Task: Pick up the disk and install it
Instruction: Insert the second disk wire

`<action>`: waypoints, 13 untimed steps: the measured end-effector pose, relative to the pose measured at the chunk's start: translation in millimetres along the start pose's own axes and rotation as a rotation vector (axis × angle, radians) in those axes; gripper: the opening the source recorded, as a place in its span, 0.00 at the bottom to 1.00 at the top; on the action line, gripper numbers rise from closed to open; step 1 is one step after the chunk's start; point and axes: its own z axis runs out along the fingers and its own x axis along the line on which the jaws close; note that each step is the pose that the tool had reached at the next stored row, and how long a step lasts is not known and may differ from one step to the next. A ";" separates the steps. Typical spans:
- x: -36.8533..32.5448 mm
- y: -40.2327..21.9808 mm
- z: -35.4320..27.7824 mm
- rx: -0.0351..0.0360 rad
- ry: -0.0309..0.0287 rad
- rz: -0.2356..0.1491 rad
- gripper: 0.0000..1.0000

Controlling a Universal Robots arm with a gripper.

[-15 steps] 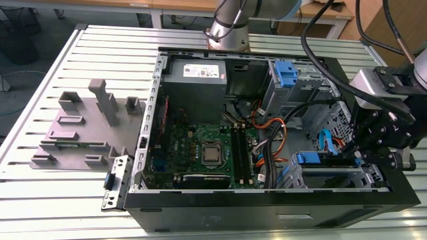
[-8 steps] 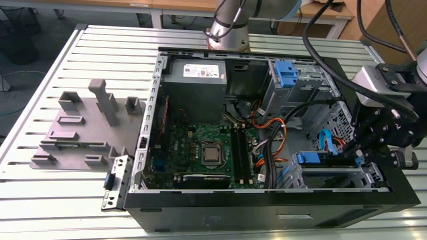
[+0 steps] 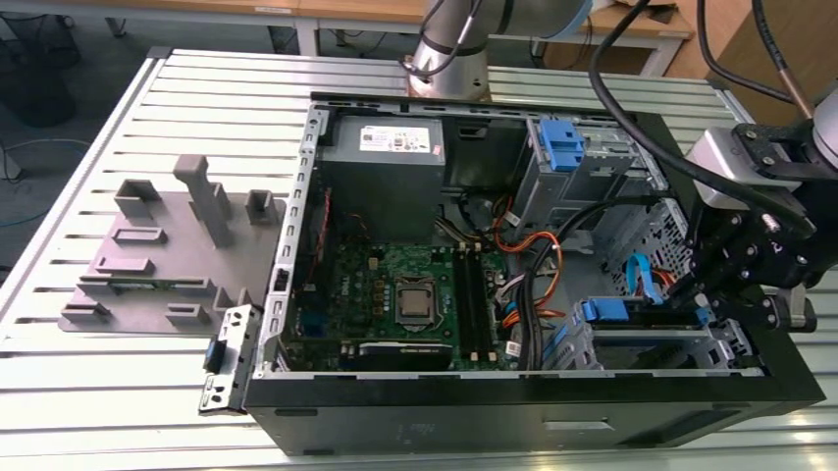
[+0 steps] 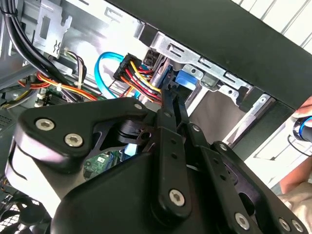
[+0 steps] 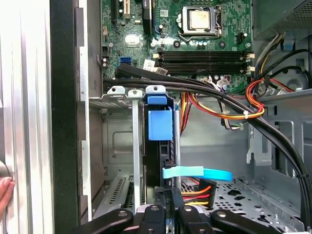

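The tool stood at the lower right of the open computer case in the exterior view. Its fingers were drawn narrow at the rear end of the disk, not gripping it.

The disk sat on edge in the metal drive cage, directly ahead of the fingertips. Its long axis ran on from the tool toward the exterior view's left, along the black case wall nearest the frame's lower edge, with the blue rail leading.

The first wrist view looked from the tool straight along that axis. There the disk appeared as a dark slab capped by its blue rail, with a flat blue data cable just beside it and the motherboard beyond.

The second wrist view brought the closed-in fingers up against the blue rail. The exterior view also took in the power-supply box at upper centre, and the grey moulded holder on the slatted counter at left, well apart from the tool.
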 end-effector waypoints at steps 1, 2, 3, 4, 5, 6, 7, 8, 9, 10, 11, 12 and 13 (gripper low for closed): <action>0.0 0.0 0.0 0.0000 0.0000 0.000 0.16; 0.0 0.0 0.0 0.0000 0.0001 0.000 0.18; 0.0 0.1 0.0 0.0000 0.0000 0.000 0.18; 0.0 0.1 0.0 0.0000 0.0001 0.000 0.24; 0.0 0.1 0.0 0.0000 0.0000 0.000 0.24; 0.0 0.1 0.0 0.0000 0.0000 0.000 0.24; -0.1 0.1 0.0 0.0000 0.0000 0.000 0.24; -0.2 0.1 0.2 0.0000 -0.0002 0.000 0.24; -0.4 0.1 0.4 0.0000 -0.0001 0.000 0.24; -0.7 0.1 0.5 0.0000 0.0001 0.000 0.24; -1.0 -0.1 0.7 0.0000 0.0002 0.000 0.24; -1.5 -0.4 1.0 0.0000 0.0000 0.000 0.24; -2.0 -0.7 1.2 0.0000 0.0000 0.000 0.24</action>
